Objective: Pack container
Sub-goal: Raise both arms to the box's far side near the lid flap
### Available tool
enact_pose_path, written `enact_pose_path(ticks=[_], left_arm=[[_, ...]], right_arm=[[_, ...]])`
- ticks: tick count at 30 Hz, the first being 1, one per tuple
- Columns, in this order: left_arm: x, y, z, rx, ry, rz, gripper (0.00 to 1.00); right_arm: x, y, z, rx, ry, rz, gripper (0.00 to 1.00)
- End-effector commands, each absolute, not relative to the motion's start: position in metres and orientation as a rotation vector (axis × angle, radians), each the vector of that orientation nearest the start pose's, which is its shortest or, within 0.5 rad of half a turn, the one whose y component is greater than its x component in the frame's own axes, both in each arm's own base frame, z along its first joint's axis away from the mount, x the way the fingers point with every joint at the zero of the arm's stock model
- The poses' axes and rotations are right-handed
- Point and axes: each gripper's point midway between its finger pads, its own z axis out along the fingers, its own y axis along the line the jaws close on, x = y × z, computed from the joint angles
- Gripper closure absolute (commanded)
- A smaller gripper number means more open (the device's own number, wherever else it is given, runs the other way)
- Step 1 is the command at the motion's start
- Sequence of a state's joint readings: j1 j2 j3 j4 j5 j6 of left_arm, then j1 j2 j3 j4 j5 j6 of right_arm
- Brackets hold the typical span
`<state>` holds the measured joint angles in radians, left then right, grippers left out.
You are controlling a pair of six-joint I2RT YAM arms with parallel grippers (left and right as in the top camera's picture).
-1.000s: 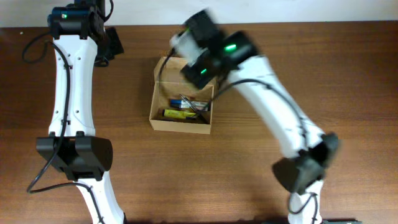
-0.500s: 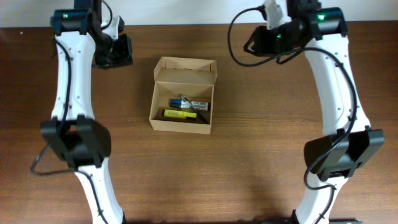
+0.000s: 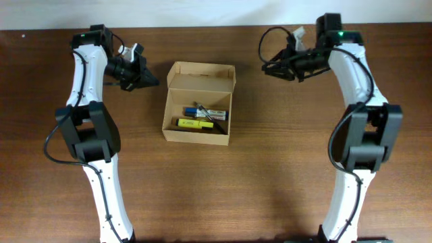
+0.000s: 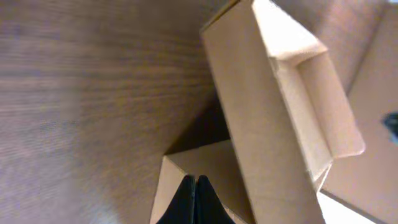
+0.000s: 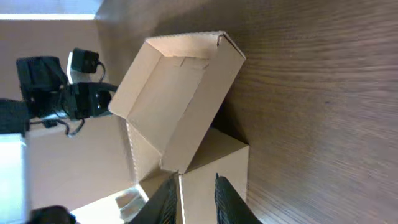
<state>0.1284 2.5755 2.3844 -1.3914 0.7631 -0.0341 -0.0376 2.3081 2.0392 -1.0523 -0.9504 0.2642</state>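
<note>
The container point(image 3: 196, 137) is a tan cardboard box at the table's middle, its flap lid point(image 3: 202, 73) standing open at the back. Inside lie a yellow highlighter point(image 3: 194, 123), a blue-capped marker point(image 3: 210, 113) and other pens. My left gripper point(image 3: 150, 79) is shut and empty, just left of the lid and pointing at it; the left wrist view shows its tips point(image 4: 194, 186) before the box point(image 4: 267, 112). My right gripper point(image 3: 265, 69) is open a little and empty, to the right of the box; the right wrist view shows its tips point(image 5: 193, 190) and the box point(image 5: 180, 93).
The brown wooden table point(image 3: 283, 175) runs to a pale wall along the back edge point(image 3: 202, 13). Both arm bases stand near the front edge, left point(image 3: 101, 202) and right point(image 3: 344, 202).
My right arm has swung from over the box out to the back right. My left gripper has moved right and slightly forward, closer to the lid. The box has not moved.
</note>
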Motion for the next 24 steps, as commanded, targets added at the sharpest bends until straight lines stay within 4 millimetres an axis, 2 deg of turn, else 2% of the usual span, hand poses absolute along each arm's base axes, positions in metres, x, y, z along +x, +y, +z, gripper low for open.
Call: enact_pose_path(ticks=[1,6,13,16,18,24], left_arm=[[0.509,-0.064,0.064,-0.210,2.837,-1.254,0.98],[0.513,-0.066,0.051,-0.272,2.847,-1.270,0.96],[0.515,-0.074,0.037,-0.297,2.854,-1.298,0.97],[0.519,-0.077,0.037,-0.310,2.846,-1.295,0.97],[0.521,-0.080,0.037,-0.313,2.843,-1.294,0.98],[0.521,-0.081,0.037,-0.307,2.841,-1.293,0.99]], right_arm=[[0.492,0.137,0.107,0.337,2.677,1.609,0.80],[0.490,0.149,0.074,0.350,2.725,1.633,0.79],[0.488,0.179,0.052,0.324,2.768,1.647,0.79],[0.486,0.191,0.043,0.317,2.786,1.651,0.84],[0.486,0.199,0.038,0.305,2.793,1.653,0.94],[0.491,0.199,0.030,0.361,2.813,1.591,0.96]])
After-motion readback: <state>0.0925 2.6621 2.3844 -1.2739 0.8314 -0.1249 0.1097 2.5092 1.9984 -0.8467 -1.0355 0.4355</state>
